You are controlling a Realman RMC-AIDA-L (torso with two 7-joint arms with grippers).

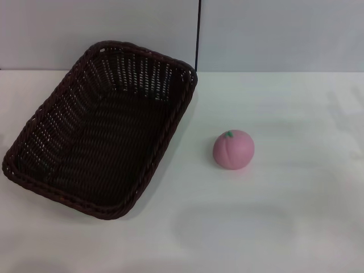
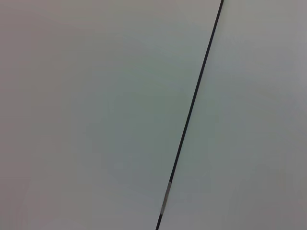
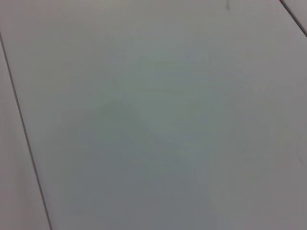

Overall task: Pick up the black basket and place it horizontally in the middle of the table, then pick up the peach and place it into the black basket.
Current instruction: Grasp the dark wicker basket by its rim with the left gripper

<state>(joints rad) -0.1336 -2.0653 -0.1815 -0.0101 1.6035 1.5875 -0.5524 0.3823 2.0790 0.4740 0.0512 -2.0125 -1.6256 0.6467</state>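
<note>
The black basket lies on the white table at the left, turned at a slant with one short end toward the back wall. It holds nothing. The pink peach stands on the table to the right of the basket, apart from it, its green leaf mark on top. Neither gripper shows in the head view. Both wrist views show only plain pale panels with a thin dark seam, and no fingers.
A pale wall with a dark vertical seam stands behind the table's back edge. Bare white tabletop lies in front of and to the right of the peach.
</note>
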